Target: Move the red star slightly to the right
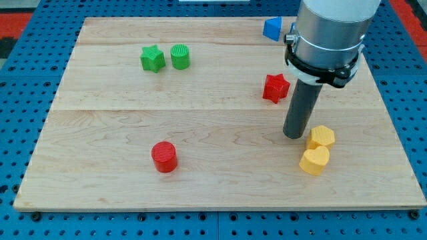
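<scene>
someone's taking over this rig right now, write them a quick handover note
My tip is down on the board, below and to the right of the red star, not touching it, just left of the two yellow blocks.
Red star lies right of centre, below the blue block.
Done: no push on the star is evident.
Left: bring my tip to the star's left side and nudge it slightly right.

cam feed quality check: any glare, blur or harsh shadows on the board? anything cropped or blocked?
Camera view: lighting even and diffuse, no glare on the wooden board; blocks cast only faint shadows, e.g. the red cylinder. Focus sharp on the red star and green star. My tip sits below and right of the red star; the arm body is cropped at the view's top and partly hides the blue block.
</scene>
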Controlling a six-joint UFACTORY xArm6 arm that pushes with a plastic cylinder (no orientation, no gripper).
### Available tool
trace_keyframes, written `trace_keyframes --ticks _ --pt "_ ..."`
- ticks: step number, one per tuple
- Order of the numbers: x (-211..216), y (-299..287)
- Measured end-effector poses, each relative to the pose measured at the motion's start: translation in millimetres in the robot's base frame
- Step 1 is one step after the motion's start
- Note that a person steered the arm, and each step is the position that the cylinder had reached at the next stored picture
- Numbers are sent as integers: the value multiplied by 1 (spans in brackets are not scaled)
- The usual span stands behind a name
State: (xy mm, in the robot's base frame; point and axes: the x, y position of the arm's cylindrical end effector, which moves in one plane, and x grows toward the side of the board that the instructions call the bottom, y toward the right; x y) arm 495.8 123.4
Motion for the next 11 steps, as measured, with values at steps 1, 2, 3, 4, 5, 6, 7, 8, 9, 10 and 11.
trace_keyframes --ticks 1,2,3,4,5,6,7,8,9,10,11 --pt "-5 -15" --pt "-5 -16" --pt "-11 -16" --pt "-22 -7" --pt "-18 -38" --pt "-13 -117" --pt "-59 -104" --pt "-74 -89" --pt "-86 -59" --pt "-92 -14" --pt "-89 -46"
